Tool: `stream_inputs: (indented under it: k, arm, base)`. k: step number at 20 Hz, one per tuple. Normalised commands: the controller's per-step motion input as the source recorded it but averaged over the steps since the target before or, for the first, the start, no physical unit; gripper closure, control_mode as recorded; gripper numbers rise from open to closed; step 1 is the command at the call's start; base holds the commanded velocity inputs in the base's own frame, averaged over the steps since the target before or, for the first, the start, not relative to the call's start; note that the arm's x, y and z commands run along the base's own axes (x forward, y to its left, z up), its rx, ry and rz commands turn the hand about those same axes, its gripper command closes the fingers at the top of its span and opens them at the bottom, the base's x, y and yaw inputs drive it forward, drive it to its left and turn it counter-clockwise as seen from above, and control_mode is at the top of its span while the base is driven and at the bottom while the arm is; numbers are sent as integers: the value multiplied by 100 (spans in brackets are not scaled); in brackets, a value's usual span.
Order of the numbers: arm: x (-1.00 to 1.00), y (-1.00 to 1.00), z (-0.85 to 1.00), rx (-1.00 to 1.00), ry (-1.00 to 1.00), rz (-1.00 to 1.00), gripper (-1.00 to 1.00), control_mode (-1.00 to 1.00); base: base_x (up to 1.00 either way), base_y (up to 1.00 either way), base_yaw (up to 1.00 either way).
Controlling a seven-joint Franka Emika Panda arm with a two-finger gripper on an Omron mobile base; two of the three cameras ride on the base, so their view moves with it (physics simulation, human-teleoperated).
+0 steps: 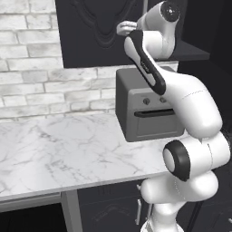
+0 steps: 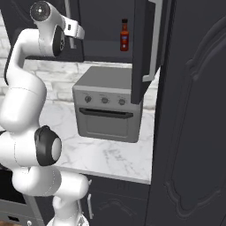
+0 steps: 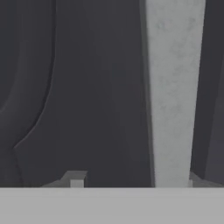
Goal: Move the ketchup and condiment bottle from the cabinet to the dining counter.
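Note:
The condiment bottle (image 2: 124, 35), dark brown-red with a black cap, stands upright on the shelf of the cabinet (image 2: 101, 26), whose right door (image 2: 142, 53) hangs open. The ketchup is hidden. The dining counter is out of view. My hand (image 1: 126, 28) is raised against the cabinet's closed left door (image 1: 93, 31). In the hand view my gripper (image 3: 134, 180) is open around that door's silver bar handle (image 3: 173, 92). The handle lies close to the right fingertip (image 3: 192, 180), with a gap to the left fingertip (image 3: 76, 179).
A grey toaster oven (image 2: 108, 108) sits on the marble counter (image 1: 59, 149) against the white brick wall (image 1: 31, 72), right under the cabinet. A tall dark pantry cupboard (image 2: 194, 123) fills the right side. The open door juts out above the oven.

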Motion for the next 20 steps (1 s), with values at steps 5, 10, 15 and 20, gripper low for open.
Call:
stream_inputs:
  k: [5,10,15,20]
  arm:
    - [-3,35,-1,7,3,0,100,-100]
    - [-28,35,0,11,3,0,100,-100]
    - [-55,25,0,6,0,0,100,-100]
    - [-65,24,0,0,0,0,100,-100]
  base:
    - [0,0,0]
    - [0,0,0]
    - [0,0,0]
    - [0,0,0]
